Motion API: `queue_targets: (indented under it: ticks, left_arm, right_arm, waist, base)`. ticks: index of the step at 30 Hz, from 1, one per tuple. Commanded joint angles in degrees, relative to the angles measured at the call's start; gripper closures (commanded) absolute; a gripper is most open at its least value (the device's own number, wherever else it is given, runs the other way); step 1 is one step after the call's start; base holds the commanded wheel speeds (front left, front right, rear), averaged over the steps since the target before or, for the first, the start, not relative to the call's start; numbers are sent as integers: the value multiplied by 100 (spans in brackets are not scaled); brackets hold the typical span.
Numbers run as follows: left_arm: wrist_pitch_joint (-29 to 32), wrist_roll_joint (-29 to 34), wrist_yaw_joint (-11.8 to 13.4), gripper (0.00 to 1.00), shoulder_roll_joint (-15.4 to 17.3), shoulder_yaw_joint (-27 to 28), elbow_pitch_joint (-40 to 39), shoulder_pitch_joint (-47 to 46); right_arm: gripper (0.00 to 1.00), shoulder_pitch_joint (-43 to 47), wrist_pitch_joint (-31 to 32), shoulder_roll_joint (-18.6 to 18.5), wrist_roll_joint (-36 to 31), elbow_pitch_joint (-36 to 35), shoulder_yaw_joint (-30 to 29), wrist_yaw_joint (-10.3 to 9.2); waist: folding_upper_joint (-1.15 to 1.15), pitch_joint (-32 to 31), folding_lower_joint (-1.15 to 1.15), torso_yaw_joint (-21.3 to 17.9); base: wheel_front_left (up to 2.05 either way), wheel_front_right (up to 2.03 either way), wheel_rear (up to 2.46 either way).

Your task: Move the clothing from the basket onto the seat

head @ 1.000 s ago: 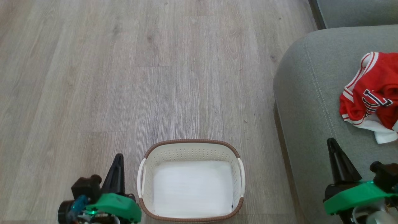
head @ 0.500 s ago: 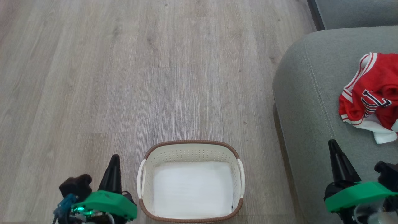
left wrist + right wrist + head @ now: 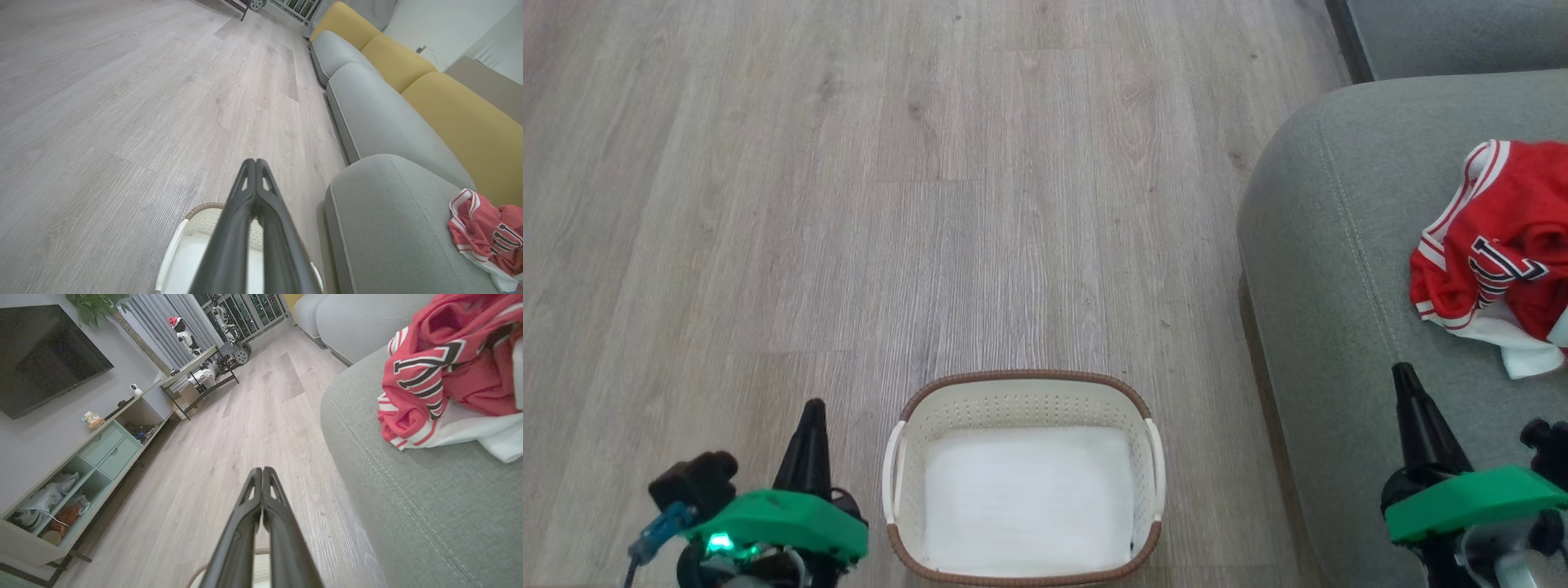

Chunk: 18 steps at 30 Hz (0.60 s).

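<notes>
The red clothing (image 3: 1499, 245) lies bunched on the grey-green seat (image 3: 1331, 269) at the right, white trim showing at its lower edge. It also shows in the left wrist view as clothing (image 3: 486, 234) on the seat (image 3: 388, 228), and close up as clothing (image 3: 441, 363) on the seat (image 3: 429, 498). The basket (image 3: 1023, 381) stands on the floor at bottom centre, holding only a flat white sheet (image 3: 1027, 498). My left gripper (image 3: 810, 408) is shut, left of the basket. My right gripper (image 3: 1403, 374) is shut over the seat's near part, below the clothing. Both grippers (image 3: 255, 162) (image 3: 261, 470) hold nothing.
Pale wood floor (image 3: 849, 204) spreads ahead and to the left. Further sofa cushions (image 3: 367, 106) with yellow backrests (image 3: 457, 110) run along the right. A TV (image 3: 41, 351), a low cabinet (image 3: 81, 465) and a table (image 3: 200, 371) stand across the room.
The left gripper has shifted leftward and slightly up beside the basket. The right gripper has shifted slightly down and right. The whole picture has slid down a little, so the camera moved.
</notes>
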Motion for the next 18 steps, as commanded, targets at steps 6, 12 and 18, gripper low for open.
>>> queue_targets:
  ticks: [6, 12, 18]
  left_arm:
    - [112, -509, -85, 100, 41, 227, -164, -280]
    - [207, -894, -136, 100, 43, 305, -165, -305]
    - [303, -1279, -186, 100, 45, 383, -165, -330]
  right_arm:
    - [100, -290, 117, 32, 443, -104, -88, 0]
    - [100, -333, 211, 86, 772, -63, -130, 0]
    - [100, -375, 307, 141, 1099, -21, -174, 0]
  waist:
    - [0, -15, 0, -5]
    - [0, -28, 0, -10]
    - [0, -42, 0, -14]
  base:
    - [0, 0, 0]
    - [0, 0, 0]
    - [0, 0, 0]
